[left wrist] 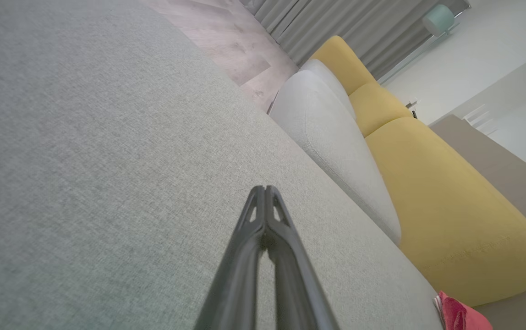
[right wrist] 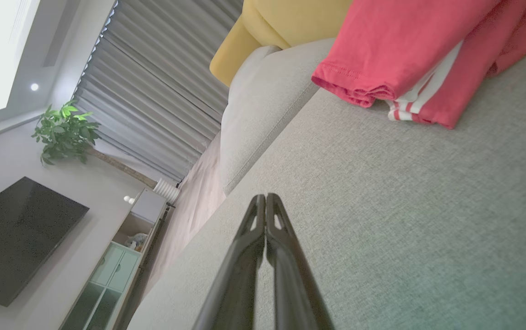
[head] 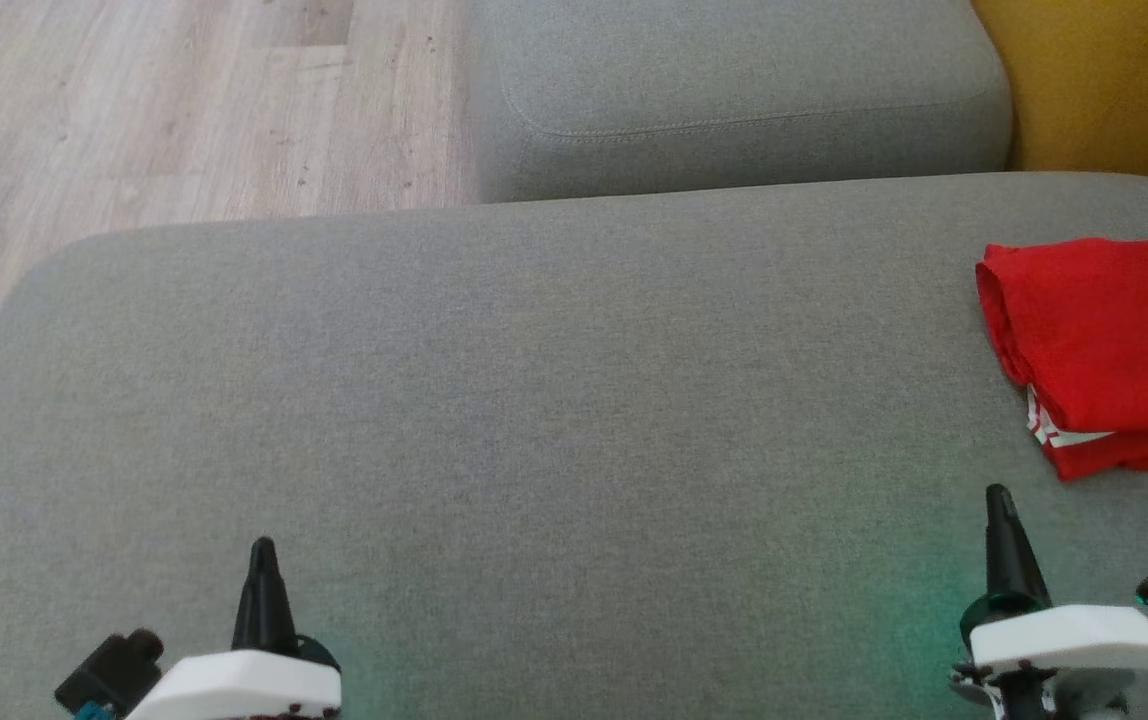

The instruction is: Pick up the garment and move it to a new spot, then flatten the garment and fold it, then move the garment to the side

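Left fingers (left wrist: 244,256): long, dark, matte, tapering to a point, pressed together tip to tip, nothing between them, over bare seat. Right fingers (right wrist: 244,261): same shape, also pressed together and empty, tips toward the garment (head: 1104,340) but apart from it. Behind each pair in the head view, a smooth white shell (head: 244,685). Beneath both, a sofa seat (head: 534,400) of grey woven cloth, coarse-grained, broad and flat with rounded corners. Past its far edge, a second grey cushion (head: 734,100), plump, with a stitched seam; right of that, a smooth yellow cushion (head: 1104,80). Pale wood-plank floor (head: 134,110) at the far left. Bare seat cloth between right fingers and garment. Farther off in the right wrist view: grey pleated curtains (right wrist: 153,91), a leafy green plant (right wrist: 63,133), a dark flat TV (right wrist: 15,238), a pale cabinet (right wrist: 125,256). Garment: red, soft, folded into a thick flat stack, rounded fold on its left side, stitched hem, white stripes on a lower layer, dark lettering at the cut-off right edge; lying on the seat's right end, ahead and right of the right fingers, well apart from the left.
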`<state>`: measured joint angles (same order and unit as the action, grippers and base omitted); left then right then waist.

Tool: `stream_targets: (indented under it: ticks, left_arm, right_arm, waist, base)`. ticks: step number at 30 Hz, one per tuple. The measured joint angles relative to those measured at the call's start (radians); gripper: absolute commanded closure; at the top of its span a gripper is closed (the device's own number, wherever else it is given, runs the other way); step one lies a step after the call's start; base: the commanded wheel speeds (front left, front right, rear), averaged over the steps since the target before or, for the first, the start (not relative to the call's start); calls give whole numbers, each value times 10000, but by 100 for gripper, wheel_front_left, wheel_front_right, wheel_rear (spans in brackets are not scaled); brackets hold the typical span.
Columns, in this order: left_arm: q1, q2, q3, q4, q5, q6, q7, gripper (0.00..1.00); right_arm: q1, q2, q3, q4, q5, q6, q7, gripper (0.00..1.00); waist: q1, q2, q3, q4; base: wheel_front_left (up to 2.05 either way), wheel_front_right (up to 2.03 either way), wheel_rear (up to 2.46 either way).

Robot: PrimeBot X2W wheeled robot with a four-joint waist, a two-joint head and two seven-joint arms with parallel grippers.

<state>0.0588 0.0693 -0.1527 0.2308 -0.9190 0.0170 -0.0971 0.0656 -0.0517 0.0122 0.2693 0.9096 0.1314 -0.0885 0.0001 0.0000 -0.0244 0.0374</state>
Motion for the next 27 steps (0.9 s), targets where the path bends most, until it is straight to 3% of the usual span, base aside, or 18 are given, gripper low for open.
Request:
stream_targets:
  ticks: [27]
  left_arm:
    - [-406, 4, 834, 207, -3233, -621, 725, 100]
  right_arm:
    - [-565, -33, -499, 23, 3225, 0, 748, 100]
  waist:
    - [-1, 0, 125, -169]
  base:
    - [0, 0, 0]
